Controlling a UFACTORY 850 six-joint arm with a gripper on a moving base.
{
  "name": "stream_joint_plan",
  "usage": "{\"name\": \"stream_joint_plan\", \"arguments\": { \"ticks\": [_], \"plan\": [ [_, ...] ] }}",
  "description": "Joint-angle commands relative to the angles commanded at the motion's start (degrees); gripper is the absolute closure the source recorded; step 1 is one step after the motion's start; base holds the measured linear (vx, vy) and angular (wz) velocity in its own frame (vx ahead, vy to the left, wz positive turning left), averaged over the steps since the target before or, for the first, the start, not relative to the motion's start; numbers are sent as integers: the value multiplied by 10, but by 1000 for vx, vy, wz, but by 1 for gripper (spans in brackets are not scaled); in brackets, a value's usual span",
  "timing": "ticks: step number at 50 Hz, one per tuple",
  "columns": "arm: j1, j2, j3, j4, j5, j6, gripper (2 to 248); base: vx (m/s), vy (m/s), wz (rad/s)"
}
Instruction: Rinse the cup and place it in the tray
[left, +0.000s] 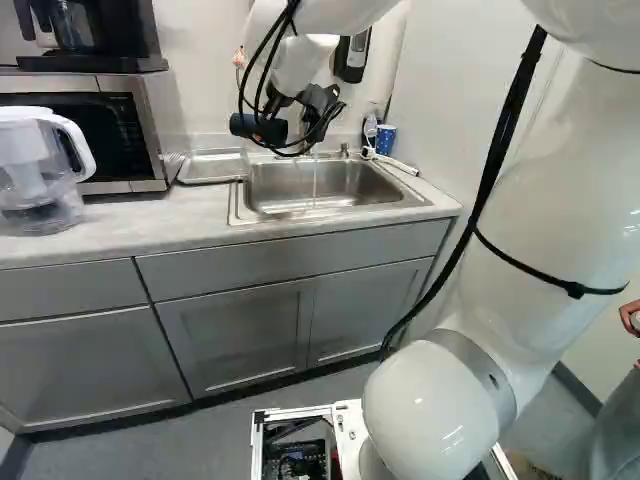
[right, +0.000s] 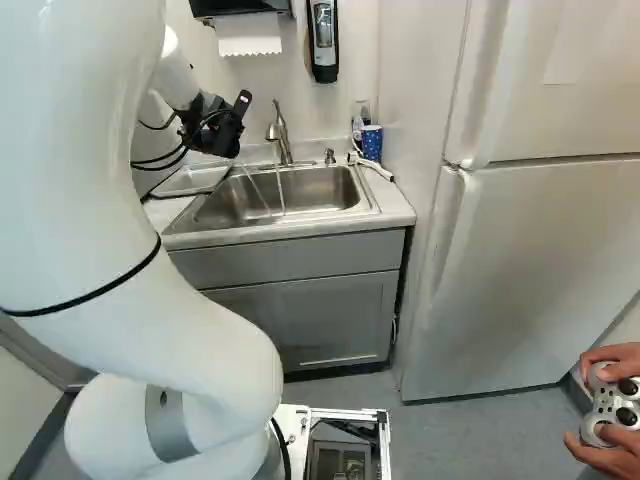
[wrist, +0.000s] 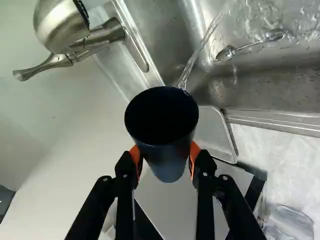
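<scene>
The cup (wrist: 161, 130) is a dark navy, plain all over. The pincer (left: 281, 124) is black with bright orange pads (wrist: 194, 152), and the arm (left: 560, 190) is white with black cables (left: 497, 150). I see silvery grey on the sink (right: 325, 190), faucet (right: 280, 130) and tray (left: 213, 166). The bench (left: 115, 222) is pale and mottled, the cabinets (left: 240, 335) flat grey, the fridge (right: 550, 260) white. A paper cup (right: 372, 145) shows blue with white spots.

That white arm (left: 560, 200) arches way over to the sink (left: 355, 185), wrist (left: 298, 62) hanging above it. The claw (left: 280, 124) is tipped sideways over the sink's left end, orange pads (wrist: 194, 151) pressed on the cup (wrist: 167, 157) from two sides.
</scene>
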Motion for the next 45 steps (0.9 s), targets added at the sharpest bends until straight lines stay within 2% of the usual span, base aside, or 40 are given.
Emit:
{"name": "stream_joint_plan", "arguments": {
  "ticks": [23, 30, 45],
  "plan": [
    [0, 0, 0, 0, 0, -4, 136, 0, 0, 0],
    [0, 0, 0, 0, 0, -34, 136, 0, 0, 0],
    [0, 0, 0, 0, 0, -121, 136, 0, 0, 0]
  ]
}}
